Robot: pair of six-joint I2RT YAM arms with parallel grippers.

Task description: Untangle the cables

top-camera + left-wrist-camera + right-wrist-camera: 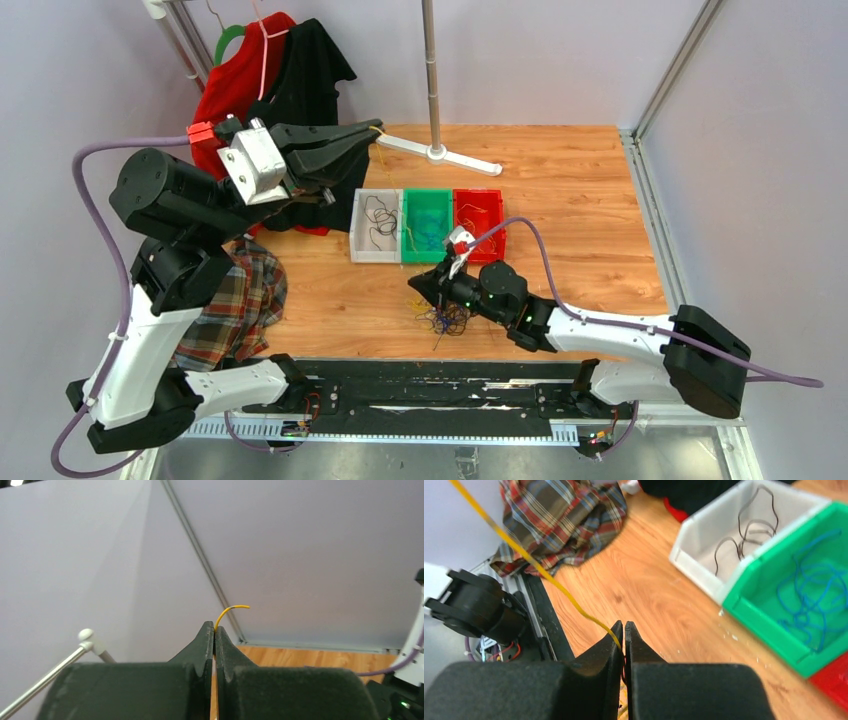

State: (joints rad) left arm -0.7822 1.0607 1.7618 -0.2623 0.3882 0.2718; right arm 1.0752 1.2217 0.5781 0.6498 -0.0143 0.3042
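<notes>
- Yellow wire (pixel 231 611) is pinched by both closed grippers: left gripper (pixel 214 630) high, right gripper (pixel 624 627) well above the tangle (pixel 447 320) on the table (pixel 600 200).
- A hard pull may snap it or tighten knots.

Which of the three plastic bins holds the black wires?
The white plastic bin, leftmost in the row, with thin black wires; the green plastic bin beside it holds blue wires.

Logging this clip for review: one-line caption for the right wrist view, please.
Right gripper shut on a yellow cable, with a white bin and green bin beyond on the wooden table.
</notes>
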